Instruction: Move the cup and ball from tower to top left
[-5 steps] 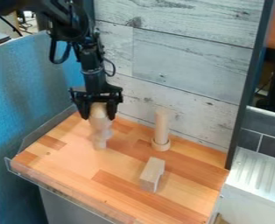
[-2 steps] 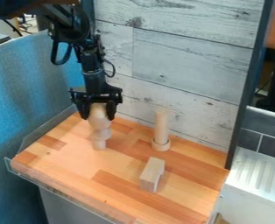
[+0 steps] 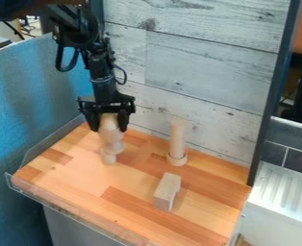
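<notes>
Barely anything has moved: my black two-finger gripper (image 3: 108,128) straddles the top of the upright, pale, rounded wooden tower (image 3: 110,138); whether it's clamped, I can't tell.

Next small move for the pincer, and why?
Probably ease the pincer straight down a touch before any release. It grips the top of the cup and ball, which hangs about upright over the left part of the table, away from the post; I can't tell whether its foot touches the wood.
</notes>
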Robot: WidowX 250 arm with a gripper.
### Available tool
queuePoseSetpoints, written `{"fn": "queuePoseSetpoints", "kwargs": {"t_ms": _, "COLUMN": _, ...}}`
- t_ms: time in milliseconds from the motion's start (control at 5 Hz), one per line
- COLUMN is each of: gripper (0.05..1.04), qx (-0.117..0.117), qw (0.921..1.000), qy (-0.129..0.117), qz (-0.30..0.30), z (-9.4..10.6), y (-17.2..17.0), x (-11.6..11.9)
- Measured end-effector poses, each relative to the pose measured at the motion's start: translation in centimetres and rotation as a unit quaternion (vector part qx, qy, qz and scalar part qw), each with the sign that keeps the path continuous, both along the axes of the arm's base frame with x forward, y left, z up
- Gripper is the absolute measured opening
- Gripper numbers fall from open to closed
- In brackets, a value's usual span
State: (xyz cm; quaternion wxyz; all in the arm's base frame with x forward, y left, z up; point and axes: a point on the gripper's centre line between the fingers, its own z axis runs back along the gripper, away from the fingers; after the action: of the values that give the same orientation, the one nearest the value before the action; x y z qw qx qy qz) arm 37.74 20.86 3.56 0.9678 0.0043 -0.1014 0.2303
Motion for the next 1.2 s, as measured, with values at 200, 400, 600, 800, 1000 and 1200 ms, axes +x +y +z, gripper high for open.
{"fn": "queuePoseSetpoints", "kwargs": {"t_ms": 200, "gripper": 0.878, "qx": -0.002, "qw": 1.0, "qy": -0.001, "qz": 0.008, "z": 0.0, "y": 0.63, "x": -0.35}}
{"fn": "queuePoseSetpoints", "kwargs": {"t_ms": 400, "gripper": 0.878, "qx": -0.002, "qw": 1.0, "qy": -0.002, "qz": 0.008, "z": 0.01, "y": 0.79, "x": -0.42}}
{"fn": "queuePoseSetpoints", "kwargs": {"t_ms": 600, "gripper": 0.878, "qx": -0.003, "qw": 1.0, "qy": -0.003, "qz": 0.006, "z": 0.01, "y": 0.83, "x": -0.46}}
{"fn": "queuePoseSetpoints", "kwargs": {"t_ms": 800, "gripper": 0.878, "qx": -0.005, "qw": 0.9999, "qy": -0.003, "qz": 0.012, "z": -0.09, "y": 1.12, "x": -0.68}}
{"fn": "queuePoseSetpoints", "kwargs": {"t_ms": 1000, "gripper": 0.878, "qx": -0.003, "qw": 0.9999, "qy": -0.006, "qz": 0.013, "z": -0.14, "y": 1.16, "x": -0.63}}
{"fn": "queuePoseSetpoints", "kwargs": {"t_ms": 1200, "gripper": 0.878, "qx": -0.006, "qw": 0.9999, "qy": -0.008, "qz": 0.013, "z": -0.24, "y": 1.05, "x": -0.62}}
